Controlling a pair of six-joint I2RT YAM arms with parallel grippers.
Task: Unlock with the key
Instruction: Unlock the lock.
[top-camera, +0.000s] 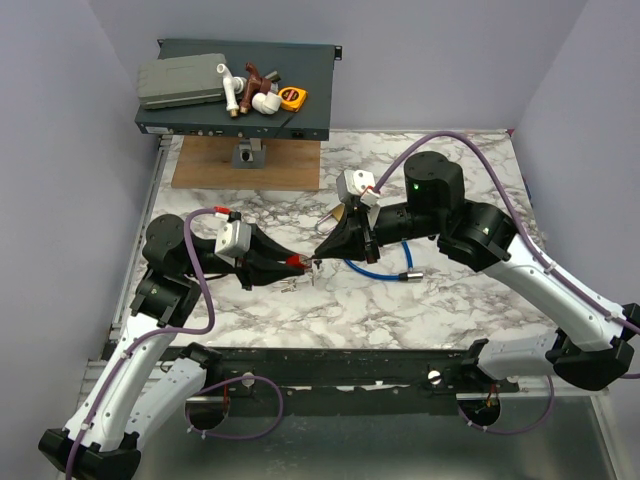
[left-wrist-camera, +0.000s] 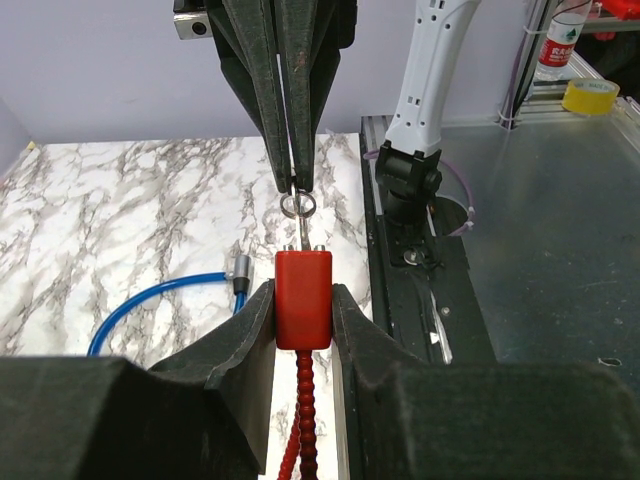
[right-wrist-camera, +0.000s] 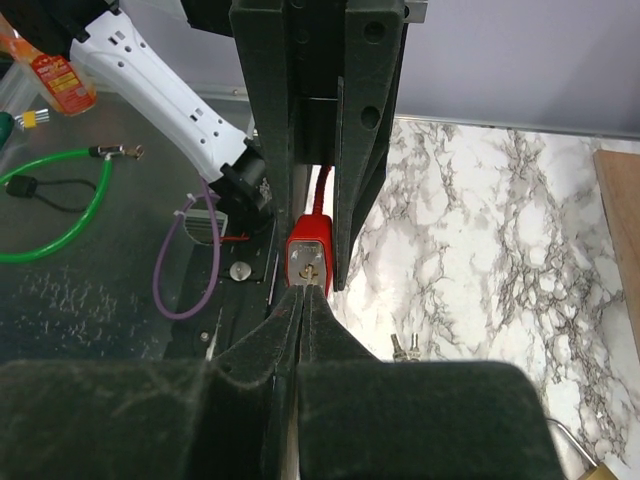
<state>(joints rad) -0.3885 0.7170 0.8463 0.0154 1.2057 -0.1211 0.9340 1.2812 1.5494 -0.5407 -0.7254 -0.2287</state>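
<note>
Key (left-wrist-camera: 300, 232), slim ringed metal, in red lock (left-wrist-camera: 303, 298)

Overhead looks down; wrist views — close — seemingly face each other.

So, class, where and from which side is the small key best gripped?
Take the key by its ring, a part clear of the red body in the left end effector. Come end-on, along its length, as the right end effector does.
</note>
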